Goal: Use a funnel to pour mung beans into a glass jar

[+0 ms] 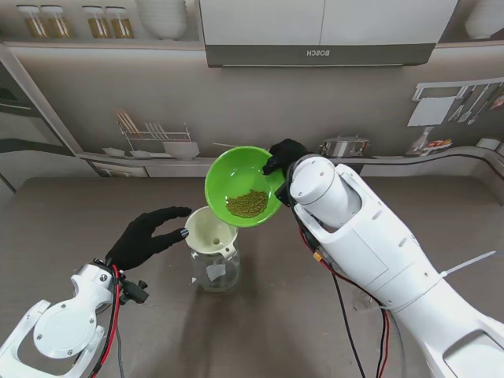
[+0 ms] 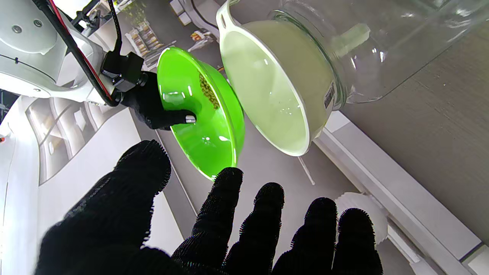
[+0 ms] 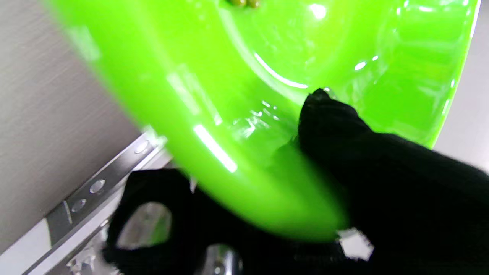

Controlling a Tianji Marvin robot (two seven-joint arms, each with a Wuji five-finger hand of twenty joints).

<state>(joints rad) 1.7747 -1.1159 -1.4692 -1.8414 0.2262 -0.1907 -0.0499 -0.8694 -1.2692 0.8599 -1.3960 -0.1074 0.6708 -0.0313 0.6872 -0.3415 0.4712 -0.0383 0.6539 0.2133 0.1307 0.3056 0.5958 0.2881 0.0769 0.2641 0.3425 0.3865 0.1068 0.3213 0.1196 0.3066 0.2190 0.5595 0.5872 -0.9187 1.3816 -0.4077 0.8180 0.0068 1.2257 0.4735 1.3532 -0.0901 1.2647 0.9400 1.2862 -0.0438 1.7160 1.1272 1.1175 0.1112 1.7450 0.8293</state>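
A clear glass jar [image 1: 216, 272] stands near the table's middle with a cream funnel [image 1: 209, 229] seated in its mouth. My right hand [image 1: 285, 155] is shut on the far rim of a bright green bowl [image 1: 244, 185], held tilted just beyond and to the right of the funnel. Mung beans [image 1: 247, 204] lie heaped against the bowl's lower side. My left hand [image 1: 148, 235] hovers open just left of the funnel, fingers spread, holding nothing. In the left wrist view the funnel [image 2: 267, 88], jar [image 2: 366, 46] and bowl [image 2: 202, 114] show beyond my fingertips [image 2: 229, 183].
A counter backdrop with a dish rack [image 1: 156, 138], a pot [image 1: 343, 146] and hanging utensils [image 1: 465, 102] runs along the table's far edge. My right arm [image 1: 378, 252] crosses the table's right half.
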